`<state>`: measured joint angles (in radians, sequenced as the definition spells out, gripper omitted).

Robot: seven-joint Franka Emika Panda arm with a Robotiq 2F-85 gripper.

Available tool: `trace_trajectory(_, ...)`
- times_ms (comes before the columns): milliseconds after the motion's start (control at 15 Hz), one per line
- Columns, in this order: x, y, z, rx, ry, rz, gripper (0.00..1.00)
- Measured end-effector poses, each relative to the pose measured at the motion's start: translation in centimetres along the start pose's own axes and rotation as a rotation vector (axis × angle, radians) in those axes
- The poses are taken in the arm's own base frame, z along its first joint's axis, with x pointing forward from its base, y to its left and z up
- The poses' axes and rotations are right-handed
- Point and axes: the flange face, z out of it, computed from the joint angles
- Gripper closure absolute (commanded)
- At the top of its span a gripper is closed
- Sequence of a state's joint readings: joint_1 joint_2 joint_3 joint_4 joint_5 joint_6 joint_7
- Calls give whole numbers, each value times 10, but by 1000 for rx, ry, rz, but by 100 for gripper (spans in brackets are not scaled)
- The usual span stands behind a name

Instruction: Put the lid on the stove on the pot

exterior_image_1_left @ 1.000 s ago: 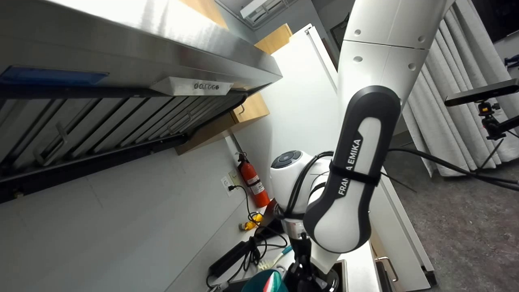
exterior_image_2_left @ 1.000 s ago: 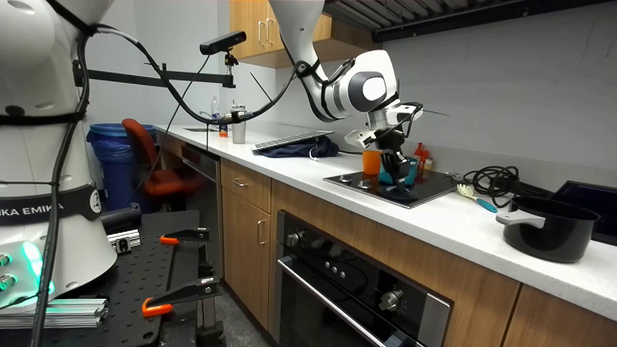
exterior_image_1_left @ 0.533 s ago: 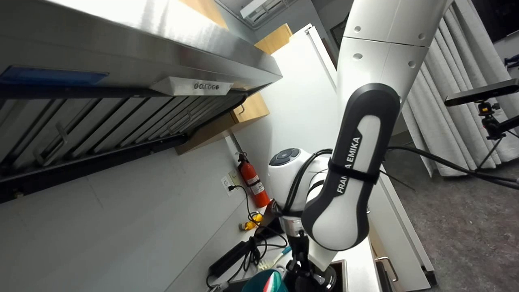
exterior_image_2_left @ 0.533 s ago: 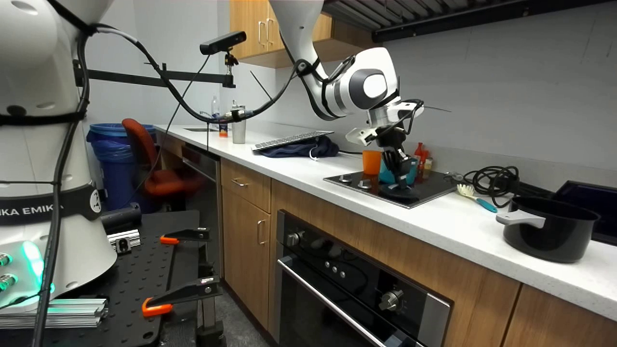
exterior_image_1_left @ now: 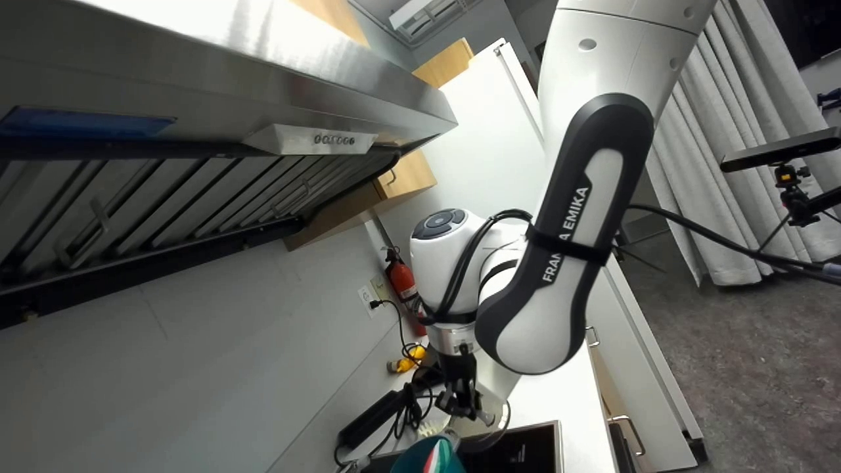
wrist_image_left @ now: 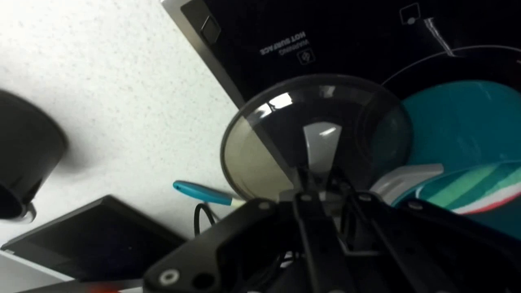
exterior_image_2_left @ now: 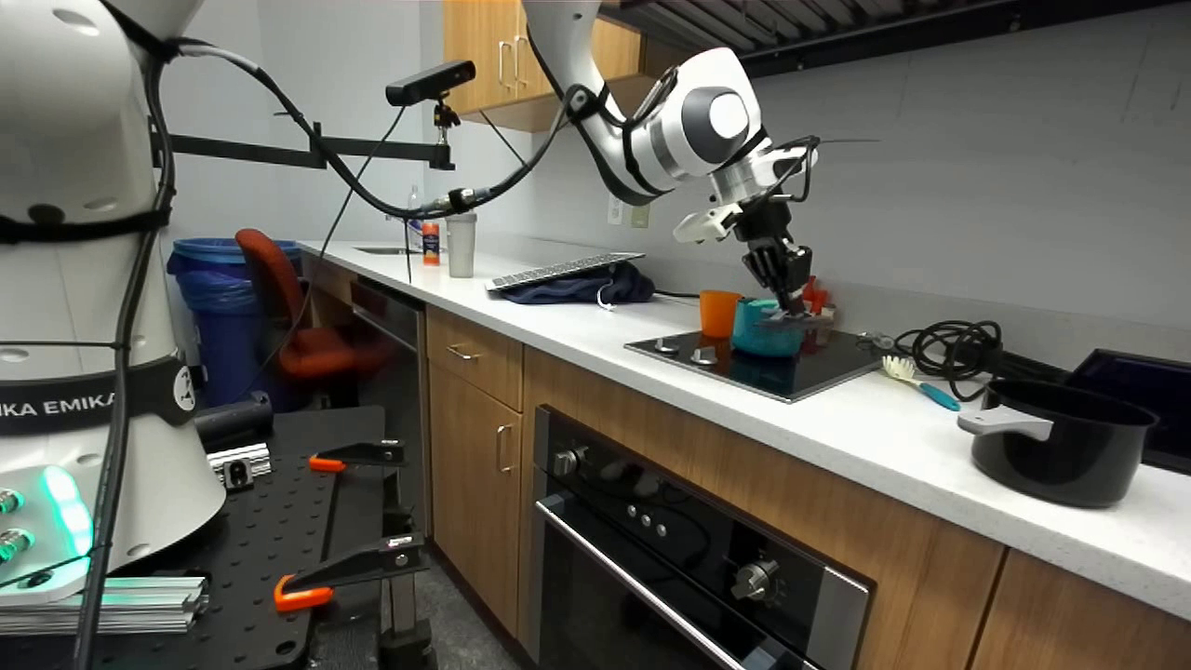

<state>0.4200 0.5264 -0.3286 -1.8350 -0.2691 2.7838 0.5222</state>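
My gripper is shut on the grey handle of a clear, dark-rimmed lid above the stove. In the wrist view the fingertips pinch the handle, and the lid looks roughly level. The gripper also shows in an exterior view. A black pot with a grey handle stands open on the counter, right of the stove; the wrist view shows part of it. A teal pot stands on the stove beside the lid; it also shows in the wrist view.
An orange cup and red bottles stand near the teal pot. A teal-handled brush, coiled black cables and a dark flat-screened object lie between the stove and the wall side near the black pot. A range hood hangs overhead.
My gripper has risen from the stove surface with the lid in it, and the arm has moved up. The black pot and the teal pot have not moved.
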Motion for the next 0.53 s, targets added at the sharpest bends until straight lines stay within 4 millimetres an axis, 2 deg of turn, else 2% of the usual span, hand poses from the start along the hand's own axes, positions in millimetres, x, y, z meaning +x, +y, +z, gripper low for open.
trace_trajectory(533, 5, 28, -13, -101, 49, -51, 97)
